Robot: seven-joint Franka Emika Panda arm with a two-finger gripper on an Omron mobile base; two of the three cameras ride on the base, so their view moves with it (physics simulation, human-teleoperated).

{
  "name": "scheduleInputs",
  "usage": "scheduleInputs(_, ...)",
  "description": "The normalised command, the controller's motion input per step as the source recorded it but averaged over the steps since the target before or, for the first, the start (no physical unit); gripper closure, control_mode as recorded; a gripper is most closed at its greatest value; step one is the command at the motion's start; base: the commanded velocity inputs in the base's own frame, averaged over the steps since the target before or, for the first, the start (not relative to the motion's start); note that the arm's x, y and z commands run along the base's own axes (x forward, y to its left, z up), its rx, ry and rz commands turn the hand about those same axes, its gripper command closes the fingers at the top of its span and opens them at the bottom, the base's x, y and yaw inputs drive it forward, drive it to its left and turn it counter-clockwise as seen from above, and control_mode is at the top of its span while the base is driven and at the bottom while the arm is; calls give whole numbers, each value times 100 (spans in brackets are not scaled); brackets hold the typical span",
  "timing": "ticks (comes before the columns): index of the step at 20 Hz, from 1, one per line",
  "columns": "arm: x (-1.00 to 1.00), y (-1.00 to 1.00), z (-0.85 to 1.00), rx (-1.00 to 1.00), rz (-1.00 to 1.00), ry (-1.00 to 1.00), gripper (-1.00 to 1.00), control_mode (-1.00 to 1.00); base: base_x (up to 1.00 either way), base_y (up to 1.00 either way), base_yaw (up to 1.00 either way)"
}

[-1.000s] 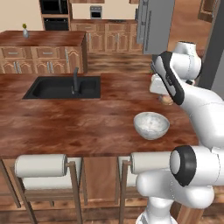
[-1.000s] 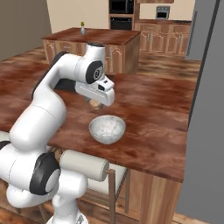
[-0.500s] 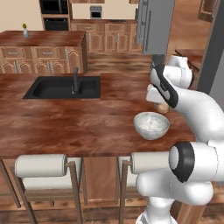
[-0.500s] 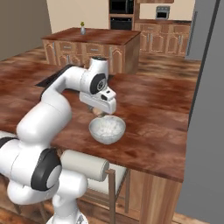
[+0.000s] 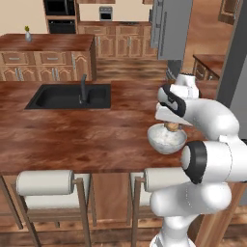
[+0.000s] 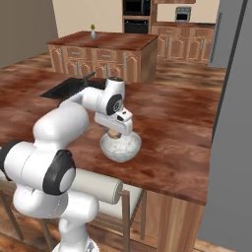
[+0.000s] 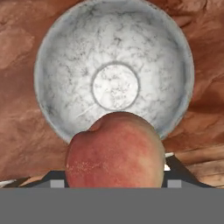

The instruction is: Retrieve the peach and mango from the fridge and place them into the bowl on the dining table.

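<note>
My gripper (image 5: 170,124) hangs just above the bowl (image 5: 166,140), shut on the peach (image 5: 171,127), a reddish-pink fruit with a cleft. The hand view looks straight down on the peach (image 7: 116,151), which sits over the near rim of the pale speckled bowl (image 7: 52,96); the bowl holds nothing. From the right side the gripper (image 6: 114,133) and peach (image 6: 114,134) sit above the bowl (image 6: 121,149). The bowl stands on the reddish-brown dining table (image 5: 72,137). The grey fridge (image 5: 172,29) stands far back. The mango is out of view.
A black sink with tap (image 5: 70,95) is set into the table left of the bowl. Two padded stools (image 5: 46,183) stand along the near edge. A wooden island with a small vase (image 5: 46,46) lies behind. A tall grey panel (image 6: 231,128) rises close on the right.
The arm has brought the gripper down and slightly forward with the peach, from higher up on the near side of the bowl to just over the bowl.
</note>
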Motion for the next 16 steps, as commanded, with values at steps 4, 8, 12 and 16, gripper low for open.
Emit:
scheduleInputs(4,40,0,-54,0,0,7,100,-100,0,0,0)
scheduleInputs(8,34,0,-45,0,0,7,100,-100,0,0,0)
scheduleInputs(12,29,0,-37,0,0,7,100,-100,0,0,0)
scheduleInputs(16,28,-6,-30,0,0,6,100,-100,0,0,0)
